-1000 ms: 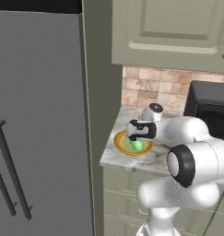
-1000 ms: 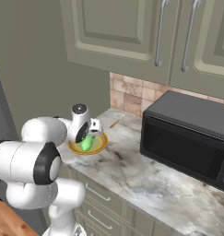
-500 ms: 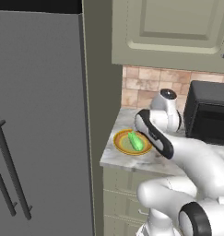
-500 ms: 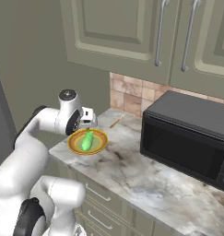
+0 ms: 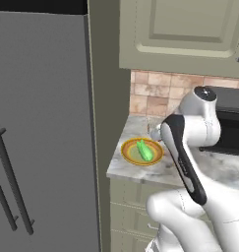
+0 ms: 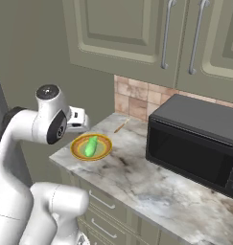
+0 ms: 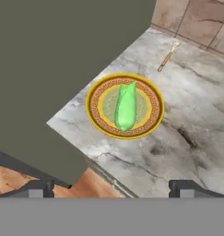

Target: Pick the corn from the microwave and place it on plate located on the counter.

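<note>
Corn (image 7: pixel 126 107) on plate (image 7: pixel 96 120)

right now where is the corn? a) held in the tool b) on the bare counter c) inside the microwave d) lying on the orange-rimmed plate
d, the corn lies across the middle of the plate on the counter, with the tool open and apart from it.

marbled counter (image 6: pixel 137 184), plate (image 7: pixel 96 120), microwave (image 6: pixel 194 143)

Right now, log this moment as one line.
green corn cob: lying on orange-rimmed round plate | two-finger gripper: open, above plate | marbled stone counter
</note>
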### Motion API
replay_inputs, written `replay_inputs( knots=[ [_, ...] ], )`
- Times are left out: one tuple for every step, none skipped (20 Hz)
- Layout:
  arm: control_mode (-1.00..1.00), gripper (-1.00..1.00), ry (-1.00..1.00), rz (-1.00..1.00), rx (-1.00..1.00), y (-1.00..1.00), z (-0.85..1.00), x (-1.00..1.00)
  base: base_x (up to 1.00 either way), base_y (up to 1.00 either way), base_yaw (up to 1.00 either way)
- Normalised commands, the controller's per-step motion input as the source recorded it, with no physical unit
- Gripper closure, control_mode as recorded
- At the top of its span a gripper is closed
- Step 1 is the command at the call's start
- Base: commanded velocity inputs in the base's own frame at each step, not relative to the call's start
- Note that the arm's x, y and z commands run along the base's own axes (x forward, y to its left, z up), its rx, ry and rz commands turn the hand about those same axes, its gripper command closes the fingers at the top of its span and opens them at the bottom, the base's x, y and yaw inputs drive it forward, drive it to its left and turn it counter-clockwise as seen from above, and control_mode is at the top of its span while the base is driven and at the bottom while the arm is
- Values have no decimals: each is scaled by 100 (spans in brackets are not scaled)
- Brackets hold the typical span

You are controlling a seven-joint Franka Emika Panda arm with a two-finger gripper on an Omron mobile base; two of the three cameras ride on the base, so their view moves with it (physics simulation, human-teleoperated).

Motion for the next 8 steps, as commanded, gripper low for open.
replay_inputs(
  knots=[
    [-100, -100, 0, 0, 0, 0, 81, -100, 0, 0, 0],
    [-100, -100, 0, 0, 0, 0, 82, -93, 0, 0, 0],
    [-100, -100, 0, 0, 0, 0, 85, -88, 0, 0, 0],
    [-100, -100, 0, 0, 0, 0, 81, -79, 0, 0, 0],
    [-100, -100, 0, 0, 0, 0, 85, -71, 0, 0, 0],
    [-100, -100, 0, 0, 0, 0, 83, -73, 0, 0, 0],
    [-100, -100, 0, 0, 0, 0, 76, -74, 0, 0, 0],
    [-100, -100, 0, 0, 0, 0, 64, -67, 0, 0, 0]
  ],
)
